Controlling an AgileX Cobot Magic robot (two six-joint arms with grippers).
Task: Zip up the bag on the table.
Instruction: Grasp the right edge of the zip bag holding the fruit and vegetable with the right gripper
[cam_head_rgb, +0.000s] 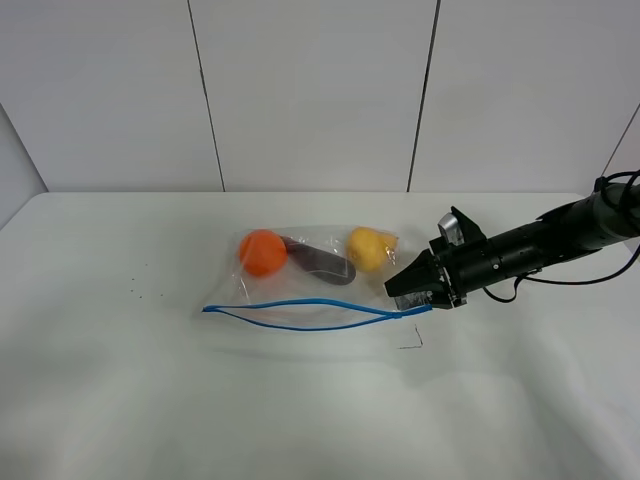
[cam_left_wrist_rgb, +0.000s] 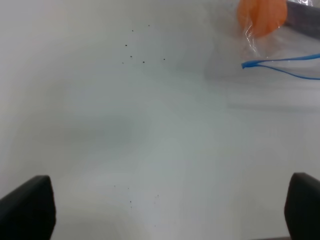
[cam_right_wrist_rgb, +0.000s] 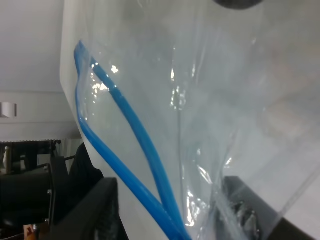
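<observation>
The clear bag (cam_head_rgb: 300, 290) lies in the middle of the white table (cam_head_rgb: 120, 380). An orange item (cam_head_rgb: 262, 252), a dark purple one (cam_head_rgb: 322, 264) and a yellow one (cam_head_rgb: 367, 248) show through it. Its blue zip strip (cam_head_rgb: 300, 303) runs along the near edge, with the two tracks apart in the middle. My right gripper (cam_head_rgb: 408, 294) is shut on the strip's right end; the right wrist view shows the two blue tracks (cam_right_wrist_rgb: 125, 130) meeting between its fingers (cam_right_wrist_rgb: 172, 222). My left gripper (cam_left_wrist_rgb: 165, 210) is open and empty over bare table, left of the bag's corner (cam_left_wrist_rgb: 250, 64). It is outside the exterior view.
A small dark bent mark (cam_head_rgb: 412, 340) lies on the table just in front of the right gripper. A few dark specks (cam_head_rgb: 135, 290) dot the table to the left of the bag. A white panelled wall (cam_head_rgb: 310, 90) stands behind the table.
</observation>
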